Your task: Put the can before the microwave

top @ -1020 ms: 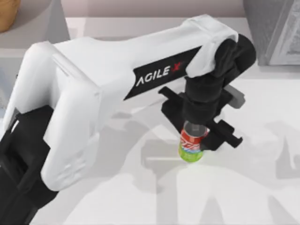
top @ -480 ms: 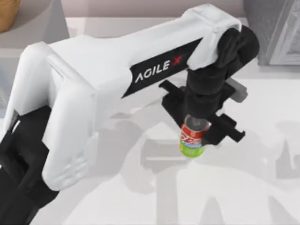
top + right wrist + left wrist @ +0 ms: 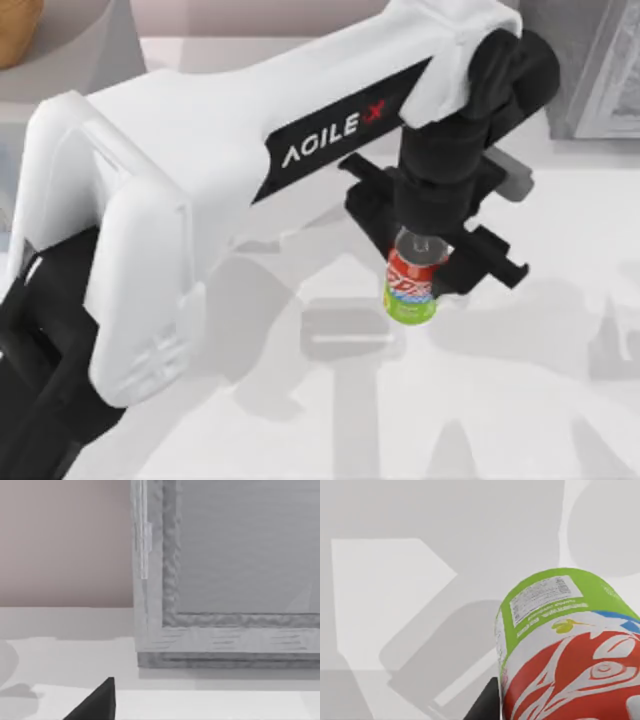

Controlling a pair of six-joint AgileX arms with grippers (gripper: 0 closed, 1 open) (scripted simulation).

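The can, red above and lime-green below with a silver top, hangs just above the white table right of centre. My left gripper is shut on its upper part from above. In the left wrist view the can stands close up, green base toward the table, with a dark finger beside it. A plain light-grey box stands at the back left; my left arm covers most of it and its front is hidden. In the right wrist view one dark fingertip of the parked right gripper shows.
A darker speckled grey box stands at the back right, seen near in the right wrist view. A tan object sits at the far back left corner. The white table lies bare in front of and right of the can.
My left gripper has risen with the can in it and drifted slightly toward the back right. The can's shadow has come away from it on the table.
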